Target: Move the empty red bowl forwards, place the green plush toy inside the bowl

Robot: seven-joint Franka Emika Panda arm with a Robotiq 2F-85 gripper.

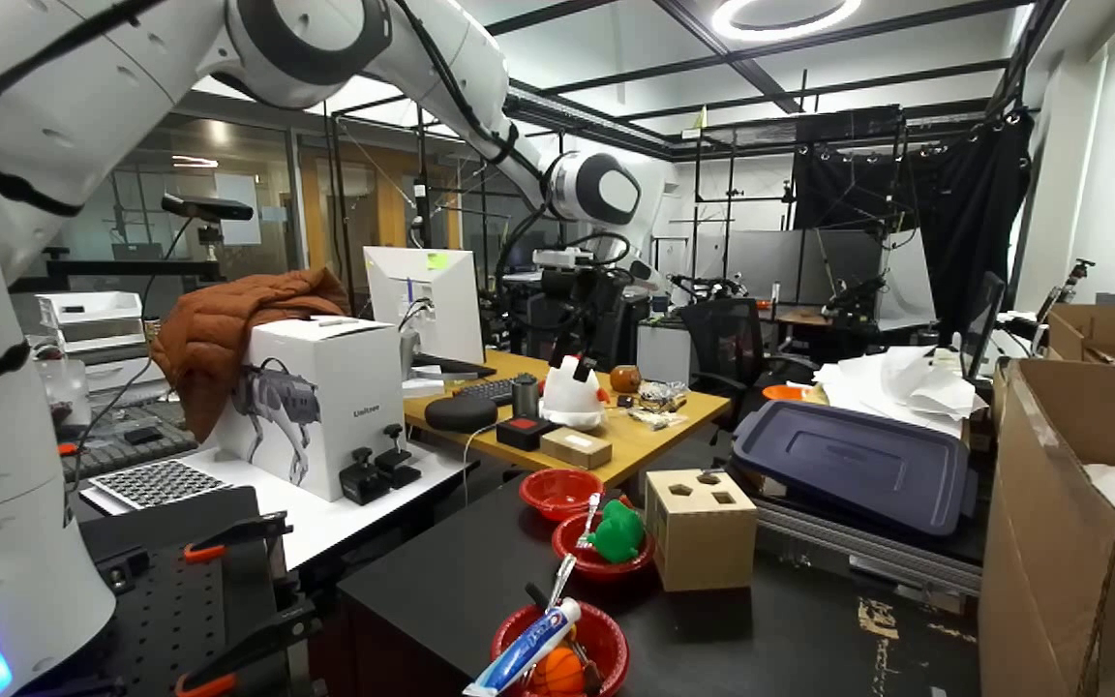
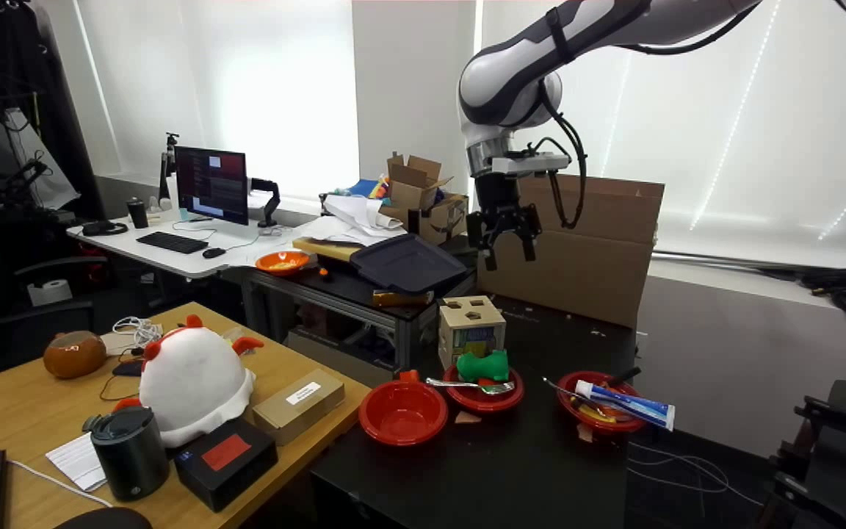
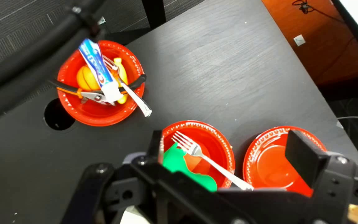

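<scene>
The empty red bowl [image 1: 555, 496] [image 2: 402, 419] [image 3: 272, 165] rests on the black table, near the wooden desk. Beside it, a second red bowl [image 2: 483, 402] [image 3: 219, 149] holds the green plush toy [image 1: 618, 530] [image 2: 483, 366] [image 3: 174, 158], something orange and a fork [image 3: 210, 160] whose handle sticks out over the rim. My gripper [image 1: 572, 358] [image 2: 510, 256] [image 3: 225, 140] hangs in the air well above the table, its jaws wide apart and holding nothing. In the wrist view its parts cover the lower portions of both bowls and some of the toy.
A wooden shape box [image 1: 703, 542] [image 2: 471, 323] stands right by the toy's bowl. Another red bowl [image 3: 104, 119] holds a toothpaste tube [image 3: 96, 63], pliers, a fork and toys. A tall cardboard box [image 1: 1041, 542] [image 2: 577, 257] and a desk with a white plush [image 2: 192, 382] flank the table.
</scene>
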